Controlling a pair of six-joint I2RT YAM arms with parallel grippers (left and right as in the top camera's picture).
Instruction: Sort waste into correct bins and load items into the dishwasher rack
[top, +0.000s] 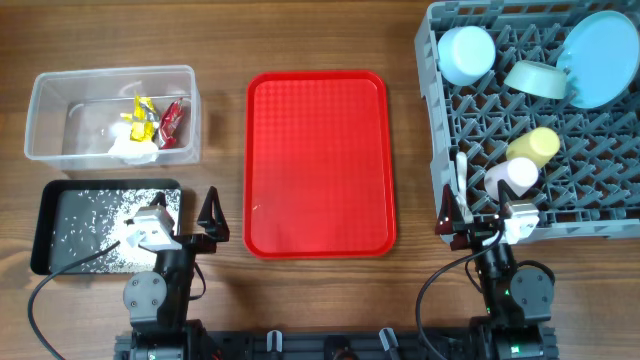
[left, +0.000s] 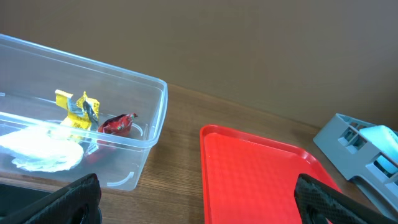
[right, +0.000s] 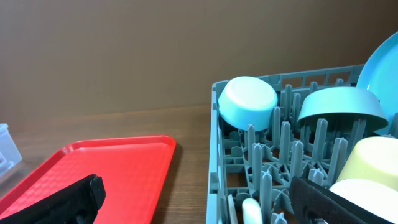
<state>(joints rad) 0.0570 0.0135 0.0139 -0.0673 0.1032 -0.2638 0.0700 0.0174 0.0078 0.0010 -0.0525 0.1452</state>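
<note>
Overhead view: you see the rack (top: 432, 120) at right, holding a blue bowl (top: 467, 53), green bowl (top: 536, 79), plate (top: 600, 58), yellow cup (top: 534, 146), white cup (top: 510, 176) and white cutlery (top: 460, 175) near its left wall. At left, the tub (top: 40, 90) holds the yellow wrapper (top: 138, 115), red wrapper (top: 171, 122) and tissue (top: 132, 150). Just below it, the black tray (top: 38, 235) holds crumbs (top: 95, 215). The red tray (top: 318, 160) between them is bare. Your left gripper (left: 199, 205) and right gripper (right: 199, 199) sit at the near table edge, both spread wide, holding nothing. Sorting and loading look finished, so your next move is likely only a check for missed pieces. No brand or writing is legible.
</note>
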